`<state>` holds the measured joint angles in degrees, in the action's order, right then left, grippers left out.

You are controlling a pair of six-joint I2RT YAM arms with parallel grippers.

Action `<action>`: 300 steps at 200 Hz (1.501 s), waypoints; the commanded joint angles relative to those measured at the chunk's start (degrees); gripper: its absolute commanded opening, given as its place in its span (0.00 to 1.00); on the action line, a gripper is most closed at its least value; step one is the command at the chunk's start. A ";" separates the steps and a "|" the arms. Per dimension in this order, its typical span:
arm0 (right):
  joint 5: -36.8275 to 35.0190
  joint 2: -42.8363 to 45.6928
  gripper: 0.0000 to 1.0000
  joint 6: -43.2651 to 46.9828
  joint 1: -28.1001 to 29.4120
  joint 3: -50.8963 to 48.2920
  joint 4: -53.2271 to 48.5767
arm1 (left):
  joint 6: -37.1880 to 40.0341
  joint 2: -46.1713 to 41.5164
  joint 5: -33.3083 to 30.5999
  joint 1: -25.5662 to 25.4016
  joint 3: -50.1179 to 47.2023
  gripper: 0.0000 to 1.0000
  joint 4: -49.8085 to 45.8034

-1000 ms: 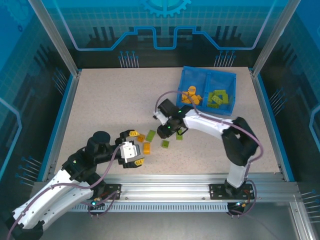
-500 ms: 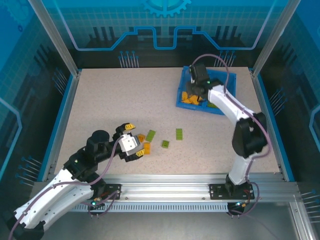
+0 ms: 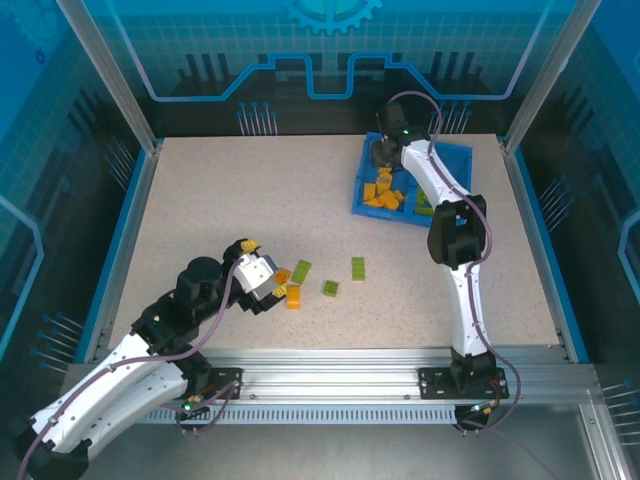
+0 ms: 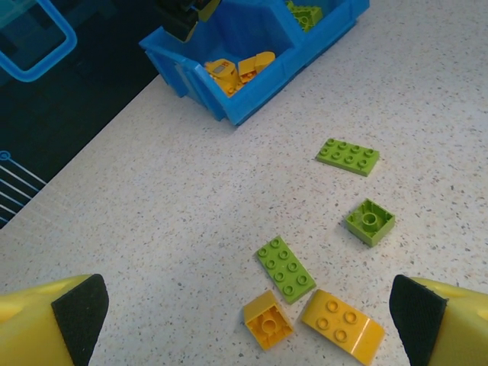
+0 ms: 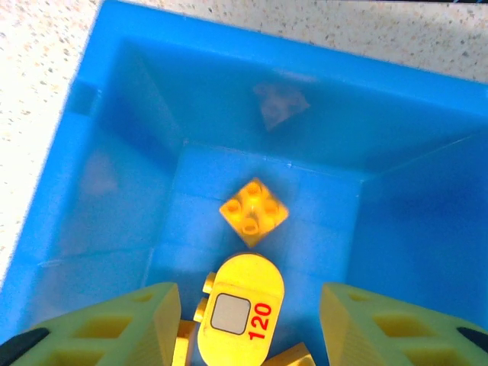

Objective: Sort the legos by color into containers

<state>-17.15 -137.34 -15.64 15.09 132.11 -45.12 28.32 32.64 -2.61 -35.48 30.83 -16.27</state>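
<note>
The blue tray sits at the back right; orange legos lie in its left compartment and green ones in its right. My right gripper hovers open over the far end of the left compartment, above a square orange brick and a rounded orange piece marked 120. On the table, in front of my open left gripper, lie two orange bricks, two flat green bricks and an upturned green square.
Blue rails edge the speckled table on the left and right, with a glass wall at the back. The right arm stretches from its base up along the right side to the tray.
The right arm swung from the loose bricks in the table's middle back to the tray's far left compartment. The left gripper edged toward the back of the table.
</note>
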 commanded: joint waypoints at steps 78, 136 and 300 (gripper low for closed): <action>22.48 38.75 0.62 -1.65 3.34 -33.15 5.61 | -19.81 7.88 -2.28 9.64 5.82 0.99 1.27; 43.32 58.94 0.82 -1.41 13.11 -58.14 10.63 | -52.73 21.10 -3.51 10.18 12.42 0.99 -4.87; 30.45 61.19 1.00 -5.70 29.34 -68.56 8.42 | -50.78 52.09 -0.19 7.75 15.11 0.72 -2.80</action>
<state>14.85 -74.67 -20.84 43.64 61.43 -35.79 -24.01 82.67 -3.60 -27.03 43.72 -19.05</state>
